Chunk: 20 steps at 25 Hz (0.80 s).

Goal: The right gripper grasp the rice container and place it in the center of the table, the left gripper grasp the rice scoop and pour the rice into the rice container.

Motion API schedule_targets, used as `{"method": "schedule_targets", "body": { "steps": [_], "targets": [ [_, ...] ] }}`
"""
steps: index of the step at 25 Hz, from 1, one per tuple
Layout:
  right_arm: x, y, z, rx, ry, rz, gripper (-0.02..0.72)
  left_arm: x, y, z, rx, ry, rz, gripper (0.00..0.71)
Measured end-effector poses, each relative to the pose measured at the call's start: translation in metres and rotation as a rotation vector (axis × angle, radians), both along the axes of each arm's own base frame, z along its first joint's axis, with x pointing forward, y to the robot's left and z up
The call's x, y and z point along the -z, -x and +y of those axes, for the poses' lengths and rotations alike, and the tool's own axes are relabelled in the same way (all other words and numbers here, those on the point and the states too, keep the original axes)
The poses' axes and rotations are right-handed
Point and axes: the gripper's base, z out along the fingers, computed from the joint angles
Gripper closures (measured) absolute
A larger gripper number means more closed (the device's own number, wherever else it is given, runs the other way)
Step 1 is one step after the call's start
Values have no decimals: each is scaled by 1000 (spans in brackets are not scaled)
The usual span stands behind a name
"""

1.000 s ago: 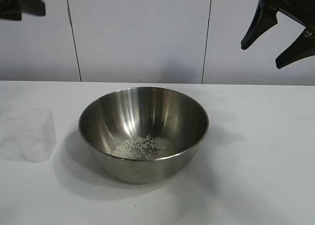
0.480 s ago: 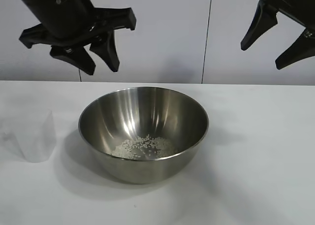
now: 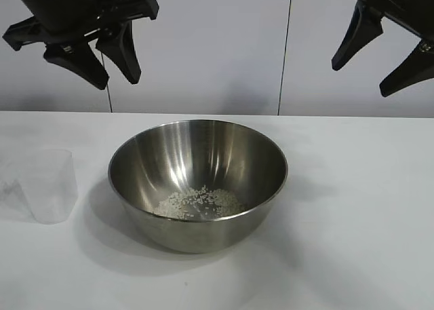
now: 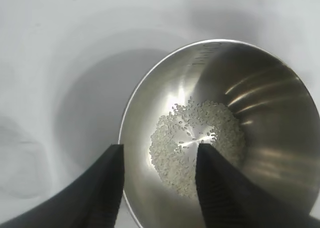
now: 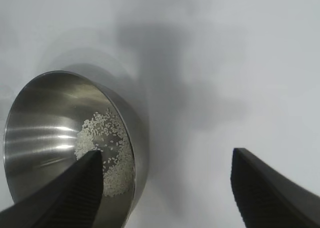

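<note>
The rice container (image 3: 198,181), a shiny steel bowl, stands in the middle of the white table (image 3: 352,215) with a small heap of rice (image 3: 198,203) on its bottom. The rice scoop (image 3: 49,185), a clear plastic cup, stands upright and empty on the table left of the bowl. My left gripper (image 3: 114,76) hangs open and empty high above the table, left of the bowl. My right gripper (image 3: 359,76) hangs open and empty at the upper right. From the left wrist, the bowl (image 4: 280,113) and rice (image 4: 197,138) lie below the open gripper (image 4: 159,149). The right wrist view shows the bowl (image 5: 30,133) beside the wide-open gripper (image 5: 165,155).
A white panelled wall (image 3: 203,45) rises behind the table's far edge. Bare tabletop stretches right of the bowl and in front of it.
The left arm swung into view above the bowl's left side, then drew back to the left and upward. Bowl, cup and right gripper have not moved.
</note>
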Motion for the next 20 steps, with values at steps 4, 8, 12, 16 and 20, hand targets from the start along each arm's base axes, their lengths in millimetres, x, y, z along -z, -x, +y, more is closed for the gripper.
{"method": "schedule_targets", "body": {
  "steps": [4,8,12,16,20],
  "targets": [
    [0,0,0,-1,0,2,209,-1,1,-2,9,40,14,376],
    [0,0,0,-1,0,2,209,-1,1,-3,10,46,18,376],
    [0,0,0,-1,0,2,209,-1,1,-3,9,49,19,376],
    [0,0,0,-1,1,2,209,-1,1,-3,9,49,20,376],
    [0,-1,0,4,2,-9,209,0,3,-2,20,34,41,317]
  ]
}}
